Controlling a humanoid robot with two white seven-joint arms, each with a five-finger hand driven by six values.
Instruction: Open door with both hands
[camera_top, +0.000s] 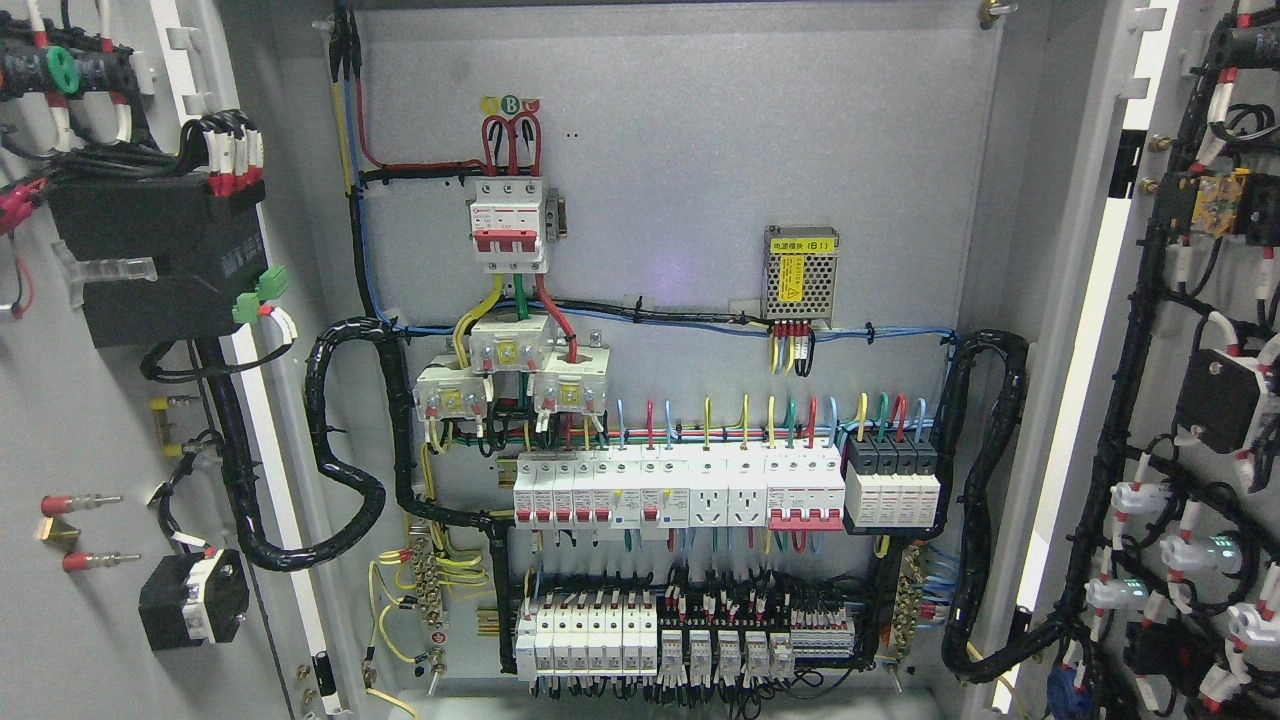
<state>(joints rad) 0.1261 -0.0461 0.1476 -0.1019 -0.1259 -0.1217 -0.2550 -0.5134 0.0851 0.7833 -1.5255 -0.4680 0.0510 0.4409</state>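
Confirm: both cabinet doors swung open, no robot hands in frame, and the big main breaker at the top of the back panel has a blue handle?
Not quite. The head view shows the main breaker with a red handle, not blue. The rest holds: the left door and right door both stand open, and no robot hand is in frame.

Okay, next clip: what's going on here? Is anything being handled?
Nothing is being handled right now; neither robot hand is in view. The camera looks straight into an electrical cabinet with both doors swung wide: the left door and the right door show their wired inner sides. The back panel with its main breaker and rows of small breakers is fully exposed, so the opening looks done.
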